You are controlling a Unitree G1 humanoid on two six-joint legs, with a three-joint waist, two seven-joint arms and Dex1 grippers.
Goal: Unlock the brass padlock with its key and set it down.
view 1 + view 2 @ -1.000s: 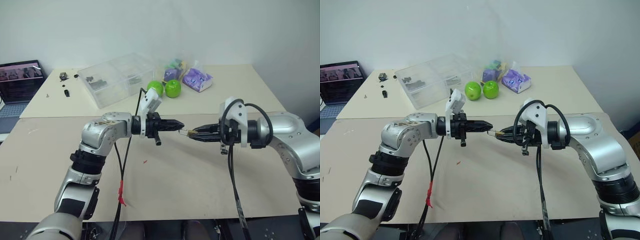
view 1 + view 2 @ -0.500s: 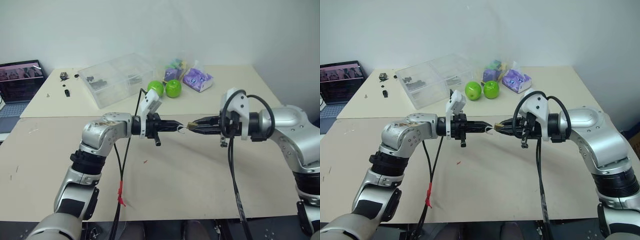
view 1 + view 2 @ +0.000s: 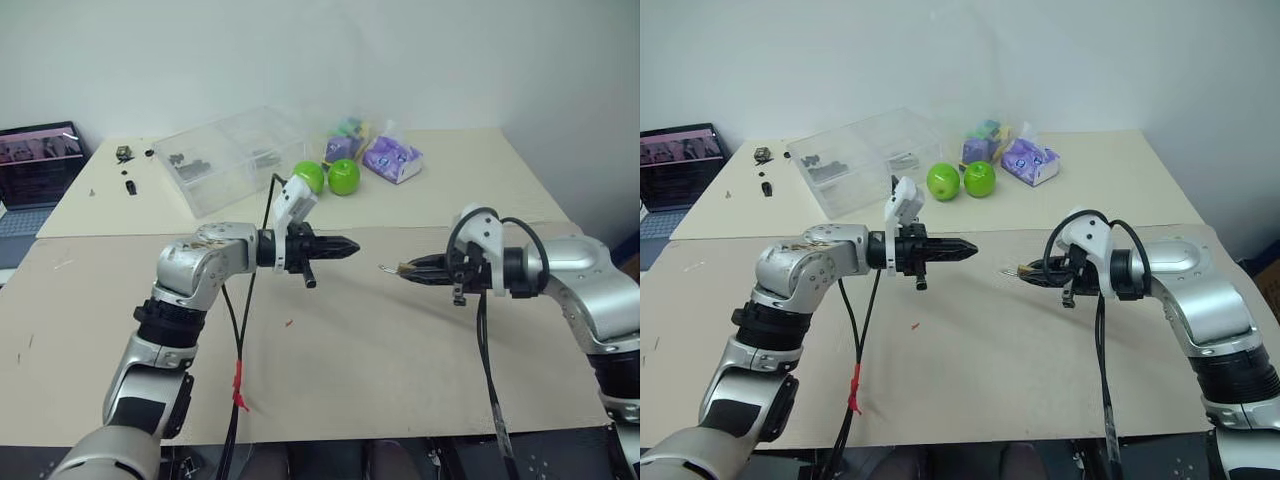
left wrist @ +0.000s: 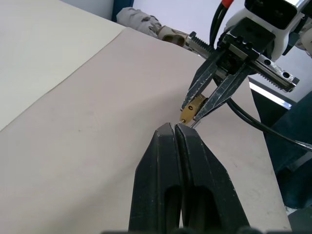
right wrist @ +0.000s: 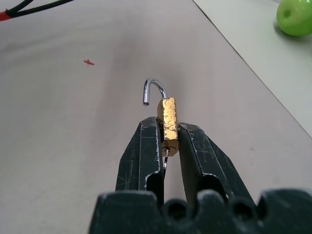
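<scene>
Right end effector (image 5: 165,146): fingers pinching the brass padlock (image 5: 168,124) by its two flat sides, body end-on between the pads, shackle pointing away from the wrist. The shackle is swung open, its free end clear of the body. The key (image 5: 166,158) appears as a thin silvery sliver sitting at the padlock's base, between the fingers; whether it is fully seated I cannot tell. Padlock is held in the air over the beige worktop (image 3: 380,350), well clear of the surface.

Left end effector (image 3: 345,246): fingers pressed together, nothing between them, pointing toward the right end effector with an open gap between the two.

Handling judgement: padlock is rigid metal, light, very small, with smooth faces, so likely slippery in a narrow pinch. The flat sides of the body are the place to hold; the shackle pivots loosely and gives poor purchase. A low release seems wise, since a drop could bounce it or shake the key out.

Against one second ago: the two end effectors were tip to tip at the padlock; now they stand apart, the right one having drawn off to its own side and lower. Shackle reads open now. Green apples (image 3: 345,178) and clear box (image 3: 225,158) at the worktop's far side unchanged.
</scene>
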